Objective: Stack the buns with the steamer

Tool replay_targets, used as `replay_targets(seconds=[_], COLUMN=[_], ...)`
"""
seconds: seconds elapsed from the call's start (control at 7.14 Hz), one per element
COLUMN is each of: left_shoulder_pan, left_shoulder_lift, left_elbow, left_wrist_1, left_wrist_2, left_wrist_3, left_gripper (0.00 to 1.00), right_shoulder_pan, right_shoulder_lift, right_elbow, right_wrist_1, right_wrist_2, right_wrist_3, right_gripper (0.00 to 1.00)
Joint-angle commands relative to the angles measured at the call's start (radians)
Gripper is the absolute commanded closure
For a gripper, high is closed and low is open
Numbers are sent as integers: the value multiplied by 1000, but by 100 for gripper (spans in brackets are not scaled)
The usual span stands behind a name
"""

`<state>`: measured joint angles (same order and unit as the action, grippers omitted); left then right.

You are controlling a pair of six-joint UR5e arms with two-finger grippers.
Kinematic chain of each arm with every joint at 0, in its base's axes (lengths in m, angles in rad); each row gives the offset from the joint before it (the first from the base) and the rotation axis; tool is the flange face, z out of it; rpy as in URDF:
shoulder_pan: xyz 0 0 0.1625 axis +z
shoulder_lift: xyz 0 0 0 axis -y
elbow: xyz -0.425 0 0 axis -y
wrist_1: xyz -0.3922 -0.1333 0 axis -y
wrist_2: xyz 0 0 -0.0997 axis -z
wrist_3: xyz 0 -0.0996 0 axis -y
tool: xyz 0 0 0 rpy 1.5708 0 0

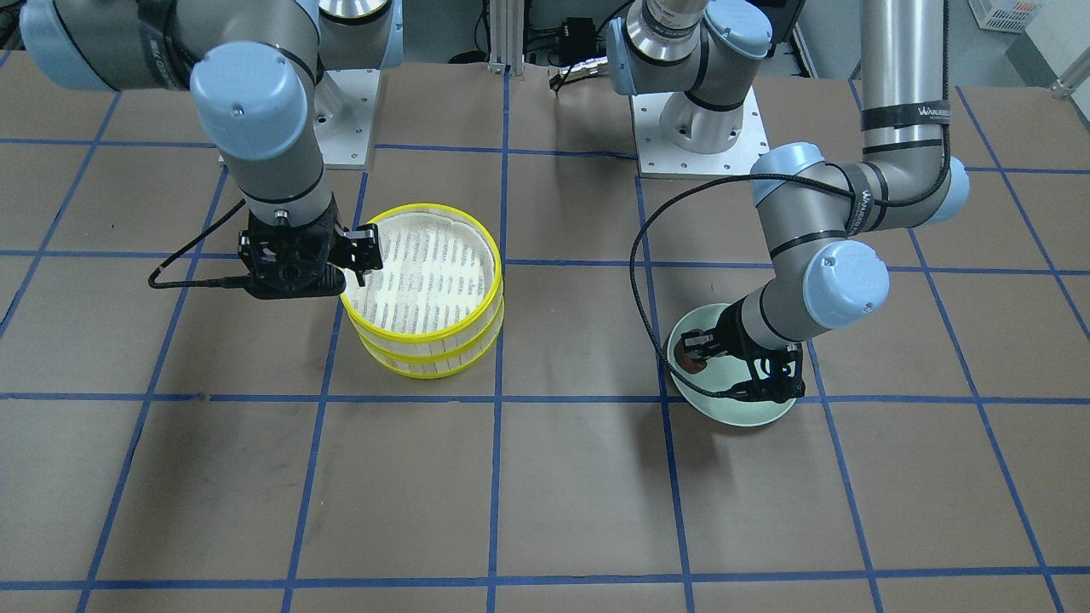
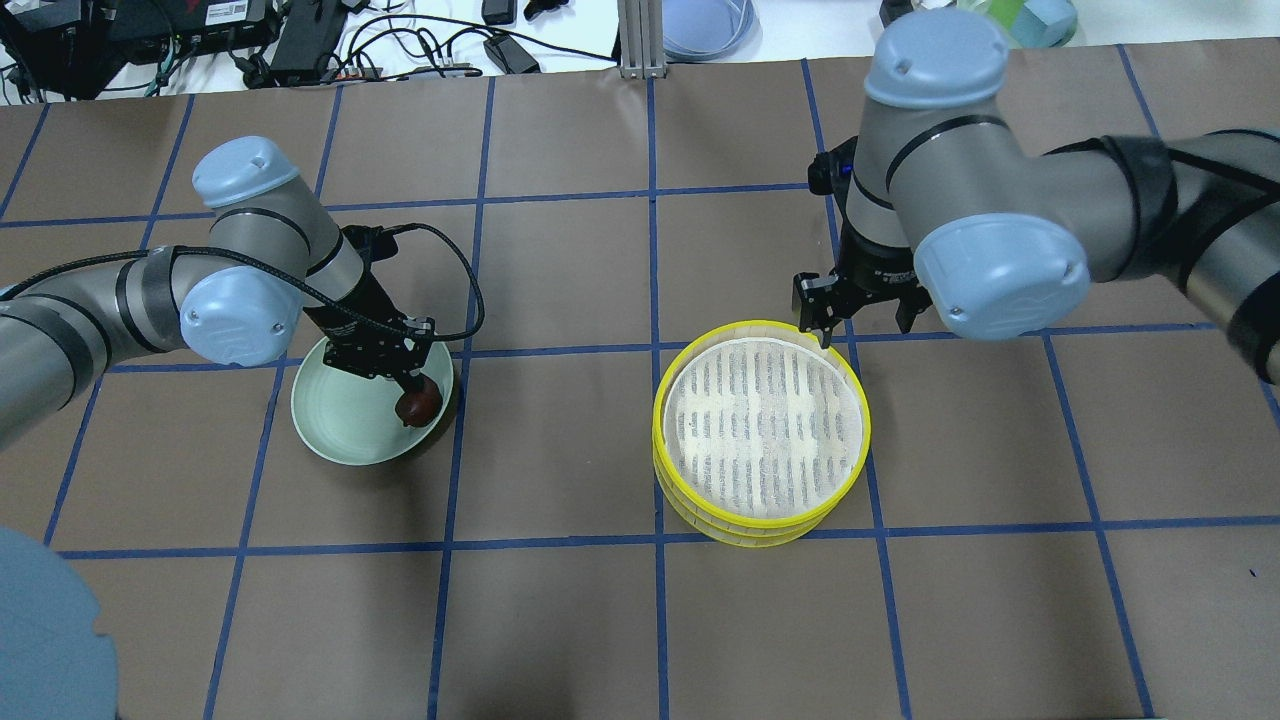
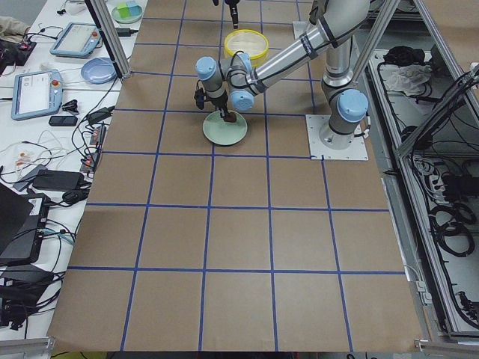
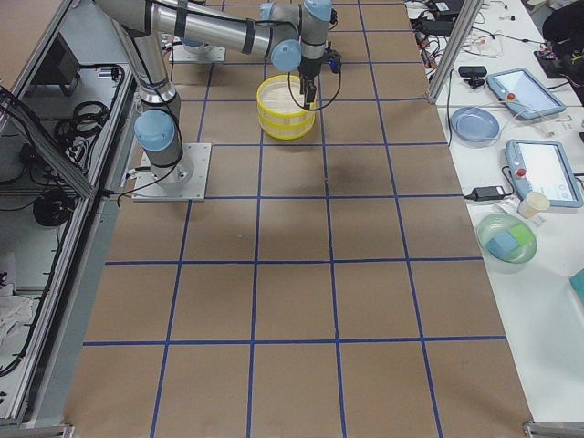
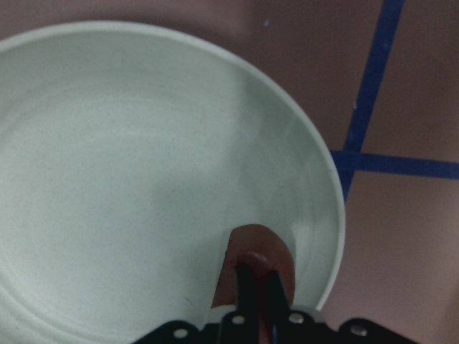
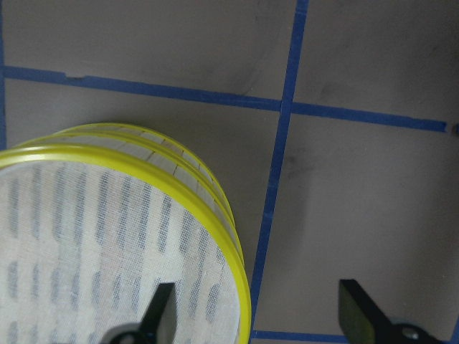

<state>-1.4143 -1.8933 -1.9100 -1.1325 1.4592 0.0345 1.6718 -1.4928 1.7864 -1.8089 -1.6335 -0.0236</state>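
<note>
At left-centre of the overhead view, the left gripper (image 2: 413, 390) is clenched on the dark reddish-brown bun (image 2: 421, 405), low at the right inner edge of the pale green plate (image 2: 335, 435). Whether the bun touches the plate is hard to tell. Right of centre, the right gripper (image 6: 256, 288) hangs with its fingers spread wide, one over the mesh top of the yellow steamer stack (image 2: 760, 430) and the other outside its rim.
</note>
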Motion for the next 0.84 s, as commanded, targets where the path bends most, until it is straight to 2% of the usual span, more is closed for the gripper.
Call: replay_targets(seconds=[0.0, 0.14, 0.28, 0.56, 0.7], left_shoulder_pan=[-2, -2, -5, -78, -194], left_shoulder_lift=[23, 48, 72, 176, 215], left_elbow=[35, 92, 136, 147, 147], left_wrist_1=[0, -12, -92, -121, -124], left_wrist_2=[1, 0, -10, -7, 4], left_wrist_3=[4, 2, -16, -160, -279], left_gripper=[89, 100, 100, 100, 100], right_shoulder_pan=[-12, -12, -12, -20, -20], right_shoulder_lift=[-97, -112, -113, -115, -116], right_elbow=[-140, -224, -293, -303, -308], right_wrist_1=[151, 225, 270, 280, 276], right_wrist_2=[12, 20, 59, 66, 67], right_wrist_3=[1, 2, 5, 7, 7], right_gripper=[0, 1, 0, 0, 0])
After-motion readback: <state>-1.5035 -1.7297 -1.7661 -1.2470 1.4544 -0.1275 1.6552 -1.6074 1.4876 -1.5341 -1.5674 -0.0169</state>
